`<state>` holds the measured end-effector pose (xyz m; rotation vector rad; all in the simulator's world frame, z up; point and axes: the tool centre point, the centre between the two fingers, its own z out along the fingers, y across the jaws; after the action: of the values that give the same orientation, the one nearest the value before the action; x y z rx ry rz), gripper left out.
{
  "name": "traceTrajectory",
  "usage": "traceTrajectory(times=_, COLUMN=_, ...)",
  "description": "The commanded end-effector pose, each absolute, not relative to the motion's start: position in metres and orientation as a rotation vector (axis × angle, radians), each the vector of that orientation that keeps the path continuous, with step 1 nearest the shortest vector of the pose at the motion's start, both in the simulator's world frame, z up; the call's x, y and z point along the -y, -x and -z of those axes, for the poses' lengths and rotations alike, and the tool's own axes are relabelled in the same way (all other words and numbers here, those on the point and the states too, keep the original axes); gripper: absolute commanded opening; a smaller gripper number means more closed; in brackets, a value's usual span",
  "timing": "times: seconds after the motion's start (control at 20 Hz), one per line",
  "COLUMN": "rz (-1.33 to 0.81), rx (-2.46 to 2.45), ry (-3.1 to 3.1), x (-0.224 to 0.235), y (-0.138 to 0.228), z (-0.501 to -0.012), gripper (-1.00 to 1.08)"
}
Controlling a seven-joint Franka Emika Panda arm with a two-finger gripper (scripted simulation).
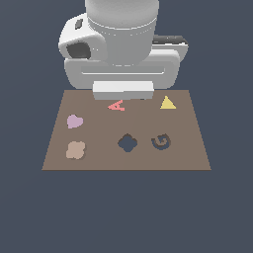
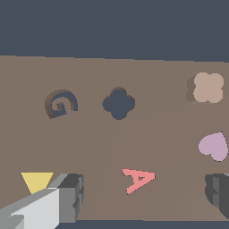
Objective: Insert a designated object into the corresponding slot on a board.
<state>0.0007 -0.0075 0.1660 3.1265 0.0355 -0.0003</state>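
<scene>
Lying flat on board near corner, tan clover piece beside pink heart, well apart from gripper; fingers spread wide, holding nothing, straddling red A.

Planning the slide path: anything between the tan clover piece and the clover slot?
Nothing: bare board between tan clover piece and clover slot, in both views.

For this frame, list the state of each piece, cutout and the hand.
Tan clover piece: flat on the board, untouched.
Clover slot: empty.
G cutout: empty.
Pink heart: flat on board.
Red A: flat on board.
Yellow triangle: flat on board.
Hand: open, holding nothing.
</scene>
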Motion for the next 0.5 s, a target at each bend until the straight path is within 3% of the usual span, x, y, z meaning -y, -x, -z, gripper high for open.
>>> traceTrajectory(times=0.0, rz=0.0, rx=-0.035, ry=-3.127, x=0.008, y=-0.001, z=-0.166, gripper=1.0)
traceTrajectory(times=0.45, rz=0.0, rx=-0.024, ry=-3.128, x=0.024, y=-0.012, z=-0.152, gripper=1.0)
